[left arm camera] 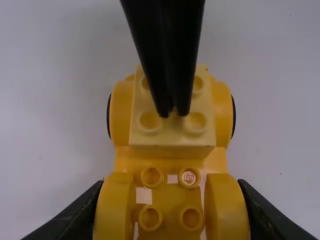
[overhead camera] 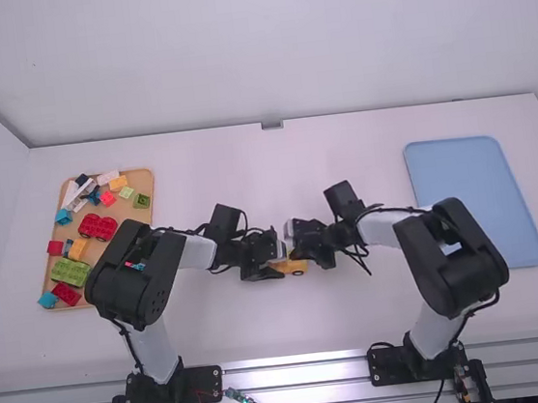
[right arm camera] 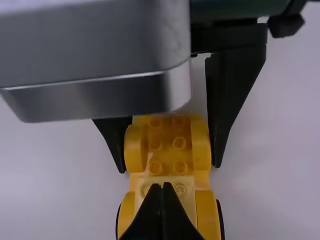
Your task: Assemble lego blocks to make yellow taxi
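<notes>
The yellow car base [overhead camera: 298, 267] lies between the arms at the table's middle. My left gripper [overhead camera: 278, 267] is shut on it; in the left wrist view that gripper [left arm camera: 171, 210] has a finger at each side of the rounded fenders of the base [left arm camera: 170, 200]. A pale yellow studded brick [left arm camera: 172, 132] sits across the base's other end, between the wheels. My right gripper [overhead camera: 299, 249] is over that brick. In the right wrist view my right gripper [right arm camera: 161, 187] is shut, its fingertips together over the pale brick [right arm camera: 187, 197], with nothing between them; contact is unclear.
A wooden tray [overhead camera: 144, 211] of loose coloured blocks stands at the left, partly under the left arm. At the right lies a light blue tray [overhead camera: 473, 198], its near edge beside the right arm.
</notes>
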`<state>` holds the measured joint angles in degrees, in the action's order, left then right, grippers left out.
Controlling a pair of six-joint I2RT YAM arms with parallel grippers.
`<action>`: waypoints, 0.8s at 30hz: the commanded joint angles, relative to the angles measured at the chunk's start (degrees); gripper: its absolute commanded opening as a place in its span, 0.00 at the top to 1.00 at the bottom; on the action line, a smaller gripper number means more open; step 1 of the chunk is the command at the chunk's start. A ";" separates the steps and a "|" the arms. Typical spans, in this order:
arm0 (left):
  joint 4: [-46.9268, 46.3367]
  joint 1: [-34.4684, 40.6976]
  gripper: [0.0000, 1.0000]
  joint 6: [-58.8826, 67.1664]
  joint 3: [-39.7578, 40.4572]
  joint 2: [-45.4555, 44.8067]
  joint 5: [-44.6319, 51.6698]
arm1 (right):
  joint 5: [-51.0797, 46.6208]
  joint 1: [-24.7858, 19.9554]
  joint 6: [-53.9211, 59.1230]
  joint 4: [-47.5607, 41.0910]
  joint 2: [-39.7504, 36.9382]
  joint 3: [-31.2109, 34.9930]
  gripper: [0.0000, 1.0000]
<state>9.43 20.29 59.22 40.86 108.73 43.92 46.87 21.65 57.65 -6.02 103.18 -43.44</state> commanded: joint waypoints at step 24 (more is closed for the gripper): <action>0.36 -0.20 0.87 -2.08 -1.86 1.52 -6.08 | -2.89 0.04 7.30 -2.62 7.01 2.03 1.00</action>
<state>10.09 20.10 59.00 40.42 108.62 44.21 51.94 20.56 63.51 -6.76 107.13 -45.25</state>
